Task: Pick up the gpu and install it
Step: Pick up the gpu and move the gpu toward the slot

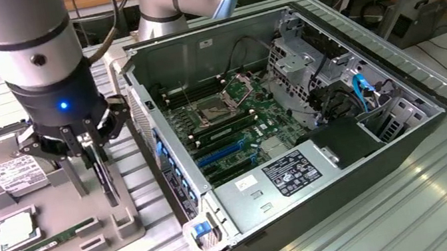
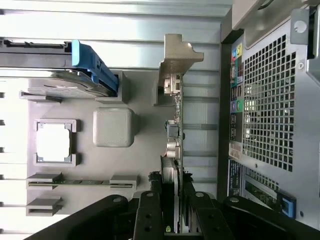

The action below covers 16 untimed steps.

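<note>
In the exterior view we saw the gripper (image 1: 91, 152) pinching the gpu (image 1: 108, 181) upright over the gray tray (image 1: 50, 193), beside the open computer case (image 1: 194, 56). In the wrist view its fingers (image 2: 148, 215) clamped the card's edge.

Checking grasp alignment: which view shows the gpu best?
Wrist view: the gpu runs edge-on from its metal bracket to the gripper, with the jaws shut on its end. In the exterior view it is a thin dark strip under the gripper, above the grey tray.
</note>
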{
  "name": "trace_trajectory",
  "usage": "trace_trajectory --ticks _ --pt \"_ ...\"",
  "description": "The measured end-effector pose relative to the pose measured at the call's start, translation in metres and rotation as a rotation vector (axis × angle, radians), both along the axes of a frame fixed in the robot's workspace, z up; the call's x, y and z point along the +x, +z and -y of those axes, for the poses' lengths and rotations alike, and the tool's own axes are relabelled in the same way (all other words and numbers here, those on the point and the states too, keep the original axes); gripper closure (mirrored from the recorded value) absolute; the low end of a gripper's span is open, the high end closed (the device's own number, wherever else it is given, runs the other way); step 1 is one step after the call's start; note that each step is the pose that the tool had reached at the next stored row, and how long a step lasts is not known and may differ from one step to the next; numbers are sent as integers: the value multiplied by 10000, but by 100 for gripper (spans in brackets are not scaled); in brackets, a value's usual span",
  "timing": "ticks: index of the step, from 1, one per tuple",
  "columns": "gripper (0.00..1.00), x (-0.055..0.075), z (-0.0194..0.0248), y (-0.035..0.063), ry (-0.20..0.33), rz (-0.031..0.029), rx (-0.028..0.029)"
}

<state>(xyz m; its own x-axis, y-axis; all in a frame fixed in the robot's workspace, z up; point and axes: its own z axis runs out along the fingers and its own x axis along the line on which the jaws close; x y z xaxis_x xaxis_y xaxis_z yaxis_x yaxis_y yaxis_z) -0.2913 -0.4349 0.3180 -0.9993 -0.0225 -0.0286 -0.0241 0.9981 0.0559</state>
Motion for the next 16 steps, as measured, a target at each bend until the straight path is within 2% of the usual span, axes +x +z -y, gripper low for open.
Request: trace_trajectory --ticks 9,14,16 --pt "74 81 5 415 0 -1 0" --pt "74 225 21 654 -1 -31 0" --pt "74 349 36 824 -1 -57 0"
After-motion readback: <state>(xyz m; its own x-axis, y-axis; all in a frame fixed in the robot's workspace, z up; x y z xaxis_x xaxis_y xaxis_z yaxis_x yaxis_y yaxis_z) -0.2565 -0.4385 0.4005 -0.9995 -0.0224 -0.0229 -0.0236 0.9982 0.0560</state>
